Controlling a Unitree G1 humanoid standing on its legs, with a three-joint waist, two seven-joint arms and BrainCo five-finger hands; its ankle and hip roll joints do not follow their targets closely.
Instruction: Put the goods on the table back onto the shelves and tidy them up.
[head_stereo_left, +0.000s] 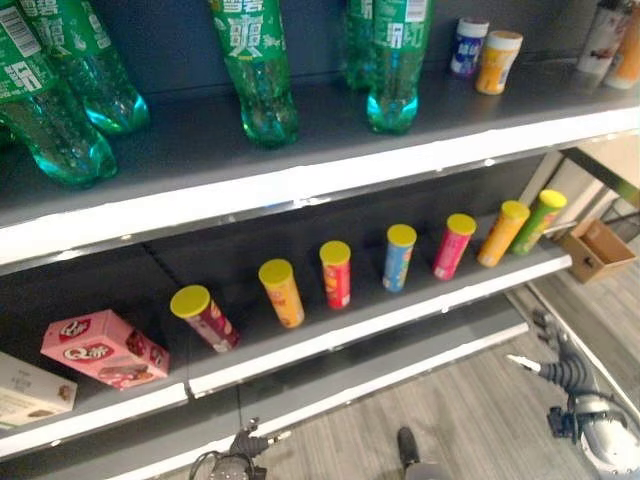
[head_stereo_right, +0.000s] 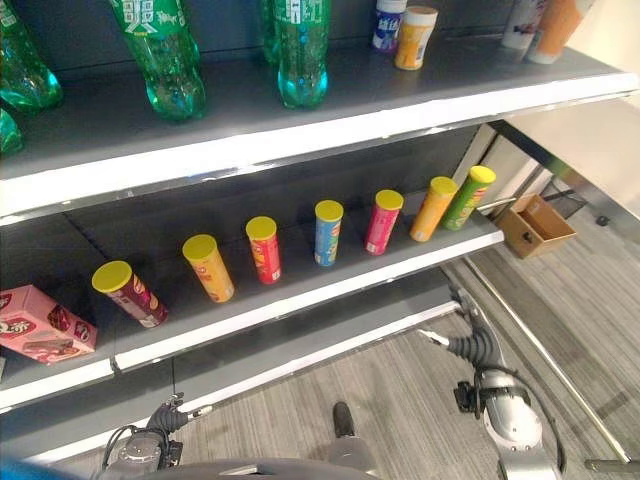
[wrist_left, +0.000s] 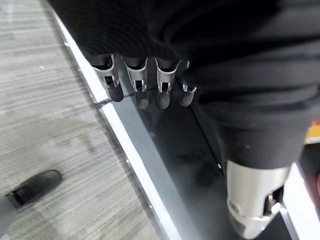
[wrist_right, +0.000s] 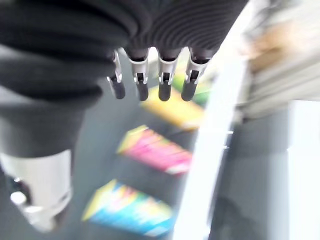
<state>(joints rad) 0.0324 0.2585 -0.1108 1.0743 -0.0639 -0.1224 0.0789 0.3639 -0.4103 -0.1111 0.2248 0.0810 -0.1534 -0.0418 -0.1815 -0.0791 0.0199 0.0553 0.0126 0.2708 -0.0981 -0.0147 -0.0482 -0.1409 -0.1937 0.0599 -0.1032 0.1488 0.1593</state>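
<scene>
Shelves (head_stereo_left: 330, 185) rise ahead of my left hand (wrist_left: 145, 82) and right hand (wrist_right: 150, 80); I see both open, empty, cans (head_stereo_left: 337, 275) above.

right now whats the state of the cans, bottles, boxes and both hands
chip cans: upright in a row, yellow lids on
green bottles: standing on upper shelf
pink box: closed, standing upright
cardboard box: open
left hand: open, holding nothing
right hand: open, holding nothing
</scene>
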